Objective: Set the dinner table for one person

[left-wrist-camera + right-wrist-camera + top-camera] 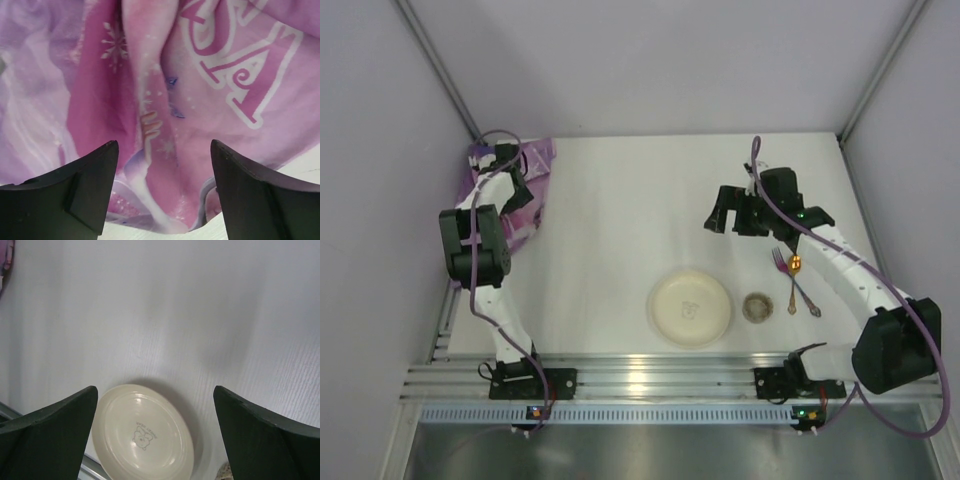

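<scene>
dinner table (160, 315) under right gripper (155, 389) (jaws wide)

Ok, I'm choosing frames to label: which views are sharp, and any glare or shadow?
Top external: sharp, evenly lit, glare spots on the silver aluminium rail at the near edge. Left wrist: the crumpled purple snowflake placemat fills most of the frame, slightly soft. Right wrist: the round cream plate is fairly sharp, with a soft shadow behind it.

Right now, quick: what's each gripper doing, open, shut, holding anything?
Left gripper: open, over the bunched purple placemat, gripping nothing.
Right gripper: open and empty, above the table near the cream plate.
</scene>
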